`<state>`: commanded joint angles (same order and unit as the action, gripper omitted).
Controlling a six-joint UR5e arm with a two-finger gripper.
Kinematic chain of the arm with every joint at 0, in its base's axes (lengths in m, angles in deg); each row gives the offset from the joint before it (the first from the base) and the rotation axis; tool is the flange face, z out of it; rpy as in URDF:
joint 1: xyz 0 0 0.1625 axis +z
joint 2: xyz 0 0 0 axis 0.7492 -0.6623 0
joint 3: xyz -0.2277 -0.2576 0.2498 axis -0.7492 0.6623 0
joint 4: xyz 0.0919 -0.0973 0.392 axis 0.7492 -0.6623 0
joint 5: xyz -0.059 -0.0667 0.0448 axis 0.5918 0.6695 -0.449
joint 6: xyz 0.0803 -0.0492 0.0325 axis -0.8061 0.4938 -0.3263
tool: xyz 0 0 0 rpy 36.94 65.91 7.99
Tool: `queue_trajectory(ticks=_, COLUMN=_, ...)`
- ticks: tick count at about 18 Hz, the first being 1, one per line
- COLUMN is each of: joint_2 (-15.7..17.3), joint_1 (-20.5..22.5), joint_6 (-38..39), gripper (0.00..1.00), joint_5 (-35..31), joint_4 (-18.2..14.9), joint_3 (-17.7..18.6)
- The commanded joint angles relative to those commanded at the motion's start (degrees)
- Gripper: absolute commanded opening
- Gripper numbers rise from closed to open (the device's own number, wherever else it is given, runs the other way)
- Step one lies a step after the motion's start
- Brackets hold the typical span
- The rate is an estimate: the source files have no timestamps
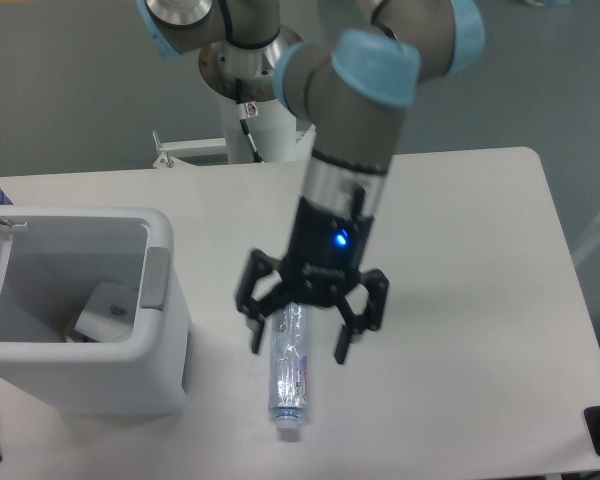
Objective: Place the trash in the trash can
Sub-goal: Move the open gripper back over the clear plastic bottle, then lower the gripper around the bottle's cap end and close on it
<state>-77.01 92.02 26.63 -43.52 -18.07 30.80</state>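
**Insp. A:** Status of the gripper (300,345)?

**Insp. B:** Fingers spread wide, nothing between them. Angled down, positioned over the upper half of the clear bottle (288,375). One fingertip sits to each side of the bottle body. Contact w/ bottle: can't tell from this view. Blue light lit on the gripper housing.

**Insp. A:** Bottle location?

**Insp. B:** Lying flat on the white table (460,260), front-centre, lengthwise toward the camera. White cap at the near end, close to the table's front edge. Upper end partly hidden behind the gripper. Well apart from the bin.

**Insp. A:** Trash can?

**Insp. B:** White boxy bin (40,385) at the table's left side, open top. Grey tab on the side wall facing the bottle. Lid hinged back at the far left, only partly in frame.

**Insp. A:** Contents?

**Insp. B:** A small white carton (108,310) lies inside, tilted against the interior near the right wall. Print not legible.

**Insp. A:** Arm?

**Insp. B:** Reaches from the base at the table's rear, wrist tilted over the bottle.
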Motion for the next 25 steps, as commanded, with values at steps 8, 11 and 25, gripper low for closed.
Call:
queue_trajectory(ticks=8, joint_2=-6.7, joint_1=-0.1, joint_6=-4.3, gripper=1.0, joint_5=-6.3, joint_4=-0.6, joint_3=2.2)
queue_trajectory(ticks=11, joint_2=-9.1, joint_1=-1.2, joint_6=-6.0, gripper=1.0, joint_5=-8.4, joint_4=-0.5, joint_3=2.5)
queue_trajectory(ticks=25, joint_2=-13.2, joint_1=-7.3, joint_6=-6.7, gripper=1.0, joint_5=-15.9, joint_4=-0.3, joint_3=3.0)
